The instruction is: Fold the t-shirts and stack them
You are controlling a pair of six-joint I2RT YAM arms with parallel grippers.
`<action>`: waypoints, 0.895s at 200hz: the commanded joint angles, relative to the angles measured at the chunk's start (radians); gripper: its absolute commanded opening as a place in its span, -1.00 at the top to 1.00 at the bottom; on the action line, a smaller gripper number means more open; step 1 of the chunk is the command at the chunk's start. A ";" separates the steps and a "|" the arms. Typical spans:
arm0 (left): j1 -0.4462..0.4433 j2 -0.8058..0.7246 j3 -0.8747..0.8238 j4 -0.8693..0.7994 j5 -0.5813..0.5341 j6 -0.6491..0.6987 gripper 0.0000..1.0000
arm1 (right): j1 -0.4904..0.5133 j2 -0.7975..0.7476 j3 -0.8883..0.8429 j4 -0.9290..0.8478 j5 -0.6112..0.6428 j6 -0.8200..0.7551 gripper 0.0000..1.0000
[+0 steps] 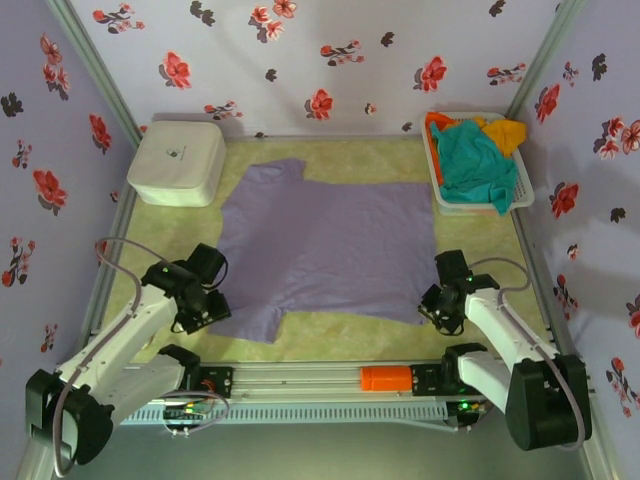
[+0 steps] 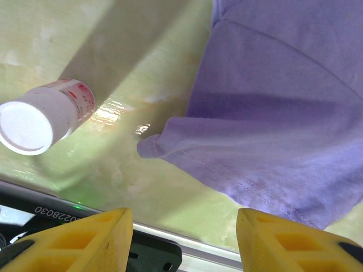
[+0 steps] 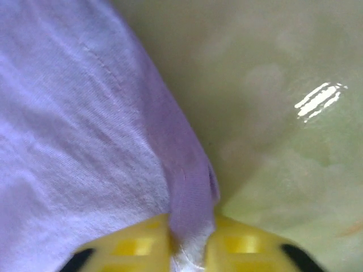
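Note:
A pale lavender t-shirt [image 1: 330, 245] lies spread flat in the middle of the table. My right gripper [image 1: 432, 305] sits at its near right corner. In the right wrist view that gripper [image 3: 190, 243] is shut on a bunched fold of the lavender t-shirt [image 3: 85, 113], and cloth fills the gap between the yellow fingers [image 3: 130, 249]. My left gripper [image 1: 205, 300] hovers at the near left corner. It stands open [image 2: 184, 238] with nothing between its fingers, just short of the shirt's hem [image 2: 238, 181]. Teal, orange and yellow t-shirts [image 1: 470, 150] are heaped in a basket.
The white basket [image 1: 520, 195] stands at the back right and a white rounded box [image 1: 178, 160] at the back left. A small white bottle with a red label [image 2: 42, 119] stands upright left of the shirt. An orange piece [image 1: 385, 378] sits on the near rail.

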 commanded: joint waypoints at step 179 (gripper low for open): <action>-0.240 0.106 -0.219 0.222 -0.111 -0.232 0.02 | -0.111 0.062 0.155 -0.038 0.039 -0.104 1.00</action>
